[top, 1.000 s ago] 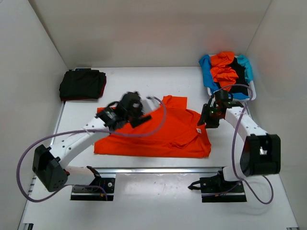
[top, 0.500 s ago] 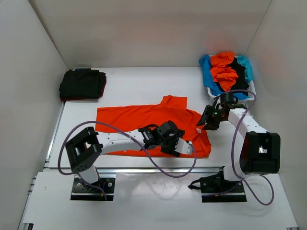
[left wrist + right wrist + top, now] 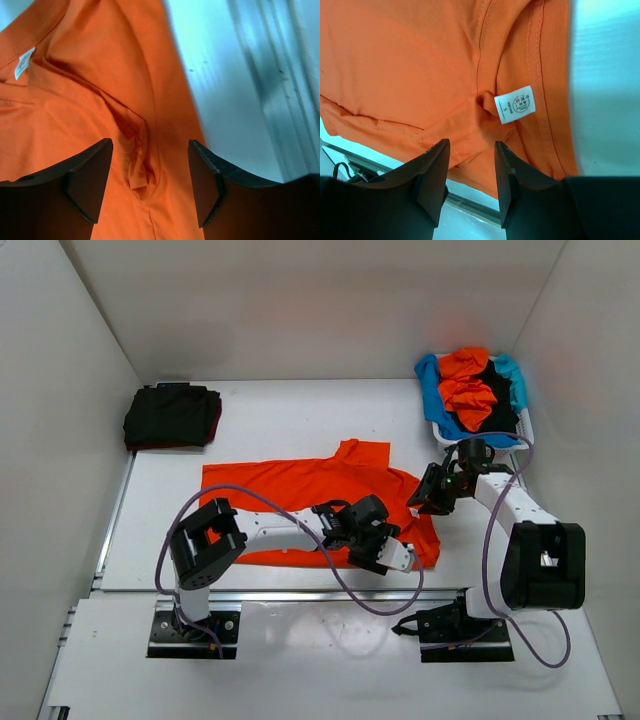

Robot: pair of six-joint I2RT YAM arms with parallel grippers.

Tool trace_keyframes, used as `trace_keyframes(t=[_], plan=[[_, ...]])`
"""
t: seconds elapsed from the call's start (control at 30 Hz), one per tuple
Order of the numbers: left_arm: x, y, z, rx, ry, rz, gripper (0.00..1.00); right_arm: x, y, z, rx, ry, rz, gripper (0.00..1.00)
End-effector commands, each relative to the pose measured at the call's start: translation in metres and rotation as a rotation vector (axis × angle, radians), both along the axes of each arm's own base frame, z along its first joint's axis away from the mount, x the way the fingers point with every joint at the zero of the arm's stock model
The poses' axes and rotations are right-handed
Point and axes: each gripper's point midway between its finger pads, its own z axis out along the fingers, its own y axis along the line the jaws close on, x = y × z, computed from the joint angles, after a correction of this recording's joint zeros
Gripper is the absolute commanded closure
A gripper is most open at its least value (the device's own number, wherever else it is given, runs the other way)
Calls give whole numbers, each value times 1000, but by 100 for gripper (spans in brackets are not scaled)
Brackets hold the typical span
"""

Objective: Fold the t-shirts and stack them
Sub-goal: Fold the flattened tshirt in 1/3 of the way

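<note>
bench (image 3: 280, 410): white, flat, smooth; white walls (image 3: 300, 310) on the left, rear and right; metal rail (image 3: 300, 595) along the near edge.
open room: bare strip behind the spread shirt, between the dark stack and the basket; little margin at the near edge.
orange t-shirt (image 3: 290, 490): soft knit, spread flat mid-bench, lying sideways with the collar to the right; stitched seams, shallow creases at the right end; near-right corner close to the rail.
folded stack (image 3: 172, 416): left rear corner, black on top, dark red edge showing underneath; squared block, well apart from the orange t-shirt.
basket (image 3: 528, 432): white plastic, right rear; crumpled t-shirts (image 3: 467, 380) heaped inside (orange, light blue, black), spilling over the rim.
left gripper (image 3: 150, 150): over the shirt's near-right corner, jaws wide apart, a raised cloth ridge between them, not clamped.
right gripper (image 3: 471, 150): at the collar end, jaws parted, nothing pinched; contact with the cloth unclear.
size label (image 3: 515, 104): small white tag at the collar seam, lying flat.
</note>
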Motion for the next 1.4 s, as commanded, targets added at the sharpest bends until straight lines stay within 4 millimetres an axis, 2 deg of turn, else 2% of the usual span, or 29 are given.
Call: trace_keyframes(t=[0.0, 0.07, 0.17, 0.3, 0.4, 0.5, 0.63, 0.77, 0.8, 0.87, 0.9, 0.93, 1.1, 1.23, 1.3, 1.37], plan=[[15, -18, 16, -83, -18, 65, 28, 1, 4, 13, 11, -66, -4, 61], [26, -26, 24, -116, -21, 114, 32, -4, 6, 15, 28, -67, -6, 62], [39, -21, 26, -120, -7, 152, 38, -11, 7, 16, 43, -77, -11, 63], [33, -23, 23, -108, 6, 122, 40, -23, 8, 14, 43, -60, -10, 66], [28, -21, 13, -79, 1, 99, 45, -30, 8, 11, 44, -55, -22, 69], [20, -21, 4, -55, 33, 81, 44, -36, 4, 10, 51, -53, -48, 71], [21, -19, -3, -29, 13, 72, 43, -40, -4, 11, 33, -58, -70, 72], [24, -17, -11, -16, 1, 89, 44, -47, 2, 12, 29, -55, -44, 80], [32, -19, -6, -30, -21, 106, 46, -53, 4, 8, 28, -36, -45, 83], [35, -20, -8, -29, -20, 133, 57, -55, 6, 7, 23, -34, -46, 90], [37, -22, -3, -43, -29, 138, 75, -62, 10, 3, 26, -19, -41, 93], [40, -21, -3, -44, -37, 152, 85, -65, 12, 1, 33, -12, -36, 96], [38, -16, -3, -25, -2, 155, 81, -81, 12, -8, 57, 16, -61, 100], [30, -9, -2, 2, 36, 143, 62, -89, 13, -13, 64, 32, -61, 97], [33, -10, 4, -8, 50, 154, 56, -93, 16, -16, 64, 44, -54, 95], [33, -14, 13, -25, 53, 160, 55, -93, 19, -17, 64, 40, -46, 96]])
